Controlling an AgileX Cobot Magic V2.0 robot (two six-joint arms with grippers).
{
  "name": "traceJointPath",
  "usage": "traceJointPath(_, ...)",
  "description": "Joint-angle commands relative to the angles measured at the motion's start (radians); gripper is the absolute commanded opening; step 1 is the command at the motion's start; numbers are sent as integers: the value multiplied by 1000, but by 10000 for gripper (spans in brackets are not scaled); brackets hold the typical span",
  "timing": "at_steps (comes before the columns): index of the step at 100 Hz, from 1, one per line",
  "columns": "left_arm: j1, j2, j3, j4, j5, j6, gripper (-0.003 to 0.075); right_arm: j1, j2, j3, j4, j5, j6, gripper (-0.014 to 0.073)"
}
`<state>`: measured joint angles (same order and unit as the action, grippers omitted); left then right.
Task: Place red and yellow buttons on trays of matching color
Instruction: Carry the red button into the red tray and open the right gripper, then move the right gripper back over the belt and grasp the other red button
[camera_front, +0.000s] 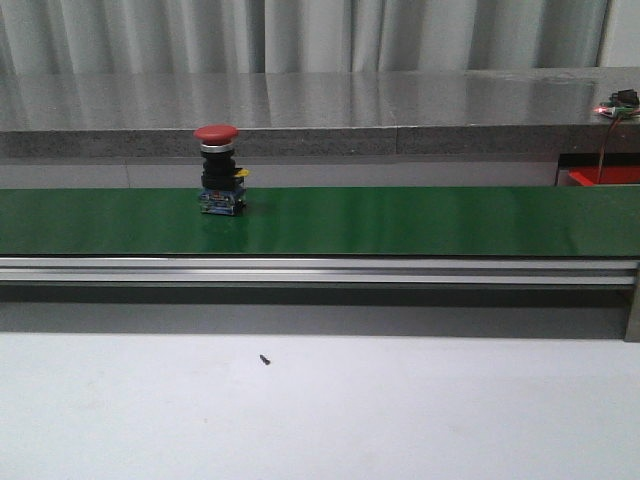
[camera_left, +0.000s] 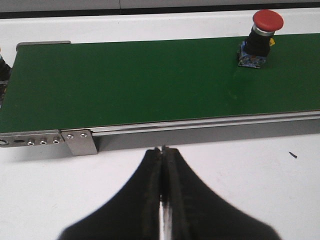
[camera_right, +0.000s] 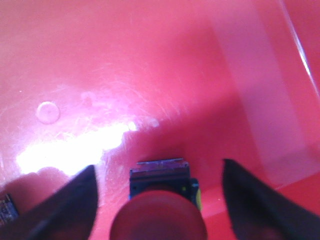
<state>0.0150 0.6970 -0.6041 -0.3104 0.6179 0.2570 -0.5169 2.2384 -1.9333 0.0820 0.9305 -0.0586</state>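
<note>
A pale curtain and a grey ledge are backing the scene, and in front of them a green conveyor belt (camera_front: 400, 220) is running across the white table (camera_front: 320, 410). A red button (camera_front: 220, 170) is standing upright on the belt, left of centre, probably waiting there to be picked up and sorted. The left gripper (camera_left: 161, 165) is hovering over the table just short of the belt's near rail, its jaws pressed together and holding nothing. The right gripper (camera_right: 159, 200) is sitting over the floor of the red tray (camera_right: 150, 75), jaws spread wide, with another red button (camera_right: 160, 220) standing between them, apparently just released; it looks delivered to its matching tray. No yellow button or yellow tray is showing anywhere. A dark object at that view's edge is too cropped to identify.
</note>
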Motion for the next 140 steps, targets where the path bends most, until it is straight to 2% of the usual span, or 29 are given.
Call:
traceJointPath(1,-7,-4,-25,-22,-67,-4,-20,-6,-76,-30,-8,-32,0,596)
traceJointPath(42,-7,-4,-25,-18,-67,-4,-20,1,-229,-13,-7,30,-11,591)
traceJointPath(76,-7,-4,-25,-17,-67,-4,-20,73,-481,155,5,-34,-11,591)
traceJointPath(111,-7,-4,-25,-17,-67,-4,-20,280,-679,317,18,-90,-11,591)
traceJointPath(140,-7,-4,-25,-17,-67,-4,-20,591,-708,321,18,-97,-10,591)
